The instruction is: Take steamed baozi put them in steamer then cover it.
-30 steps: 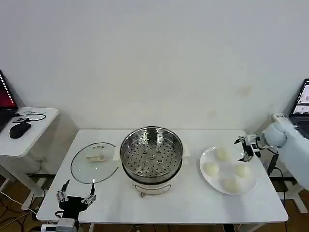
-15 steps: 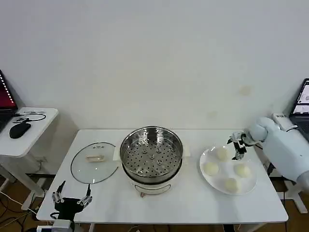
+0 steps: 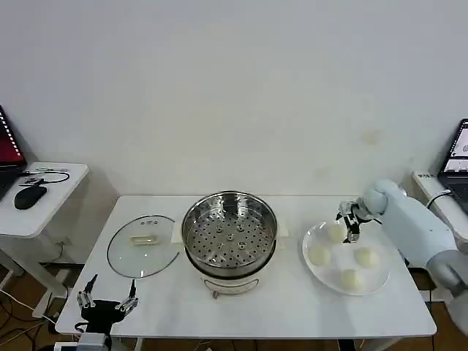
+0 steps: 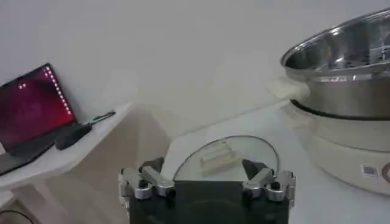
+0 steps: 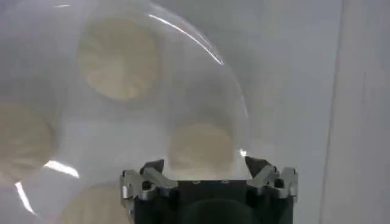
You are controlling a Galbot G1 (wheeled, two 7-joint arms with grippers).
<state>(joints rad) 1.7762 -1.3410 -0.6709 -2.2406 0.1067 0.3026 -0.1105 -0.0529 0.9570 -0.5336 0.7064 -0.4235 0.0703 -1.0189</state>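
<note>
Several cream-white steamed baozi lie on a white plate point(image 3: 343, 257) at the table's right. My right gripper point(image 3: 349, 219) hovers open at the plate's far side, just above the farthest baozi point(image 3: 336, 232). In the right wrist view that baozi point(image 5: 200, 148) sits between the spread fingers of the right gripper point(image 5: 204, 165), with others point(image 5: 119, 58) beyond. The steel steamer point(image 3: 229, 232) stands uncovered mid-table, its perforated tray bare. The glass cover point(image 3: 143, 245) lies flat to its left. My left gripper point(image 3: 106, 303) waits open at the table's front left edge, facing the cover point(image 4: 225, 159) and the steamer point(image 4: 347, 79).
A small side table point(image 3: 36, 201) with a mouse and a laptop point(image 4: 30, 109) stands to the left. Another laptop point(image 3: 457, 153) sits at the far right. Bare tabletop point(image 3: 292, 307) lies in front of the steamer and plate.
My right gripper has swung left from the plate's right edge to above the farthest baozi. The left gripper has stayed nearly still at the table's front edge.
</note>
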